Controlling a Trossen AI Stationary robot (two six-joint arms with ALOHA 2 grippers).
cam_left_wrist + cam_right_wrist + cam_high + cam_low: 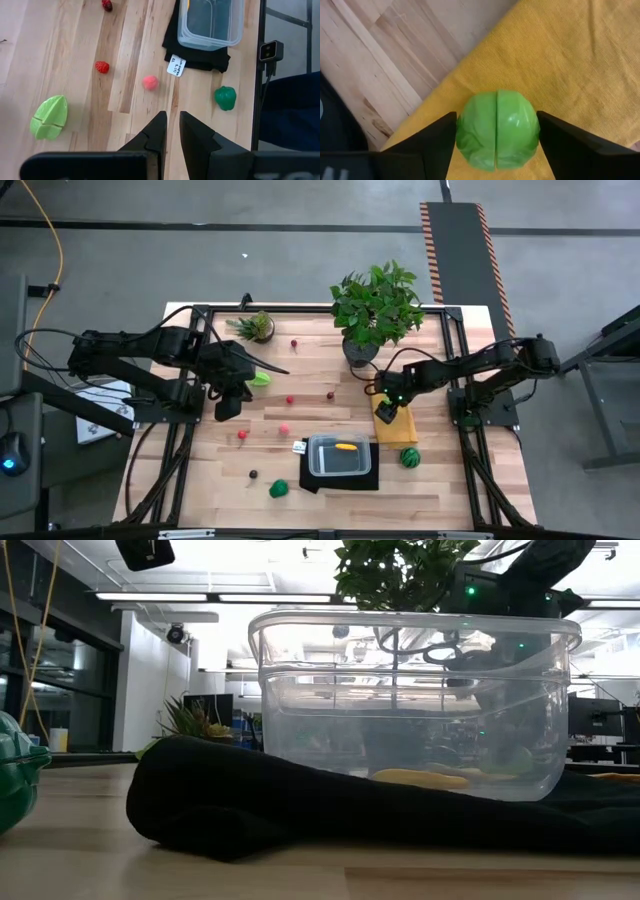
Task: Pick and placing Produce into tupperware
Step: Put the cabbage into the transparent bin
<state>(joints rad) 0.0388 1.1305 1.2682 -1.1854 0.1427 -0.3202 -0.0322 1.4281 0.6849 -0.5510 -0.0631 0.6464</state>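
Observation:
My right gripper [385,412] points down over the yellow cloth [580,60] at the table's right. Its two fingers are closing around a round green produce piece [497,130] that rests on the cloth. My left gripper [173,127] hangs shut and holding nothing above the table's left part. Under it lie a pink piece [150,82], a red berry [102,66] and a light green piece [49,116]. The clear tupperware [340,455] sits on a black mat [340,478] near the front and holds a yellow piece [345,447]. My right gripper has the round green piece between its two fingers [435,145], one on each opposite side of the ball [462,132]. The fingers come from above, pointing down. The piece's underside still rests on the yellow cloth.
A large potted plant [378,305] stands at the far edge behind my right arm, and a small one [255,327] stands far left. A green pepper [279,489] lies left of the mat and a striped green piece [410,457] right of it. Small red and dark berries dot the middle.

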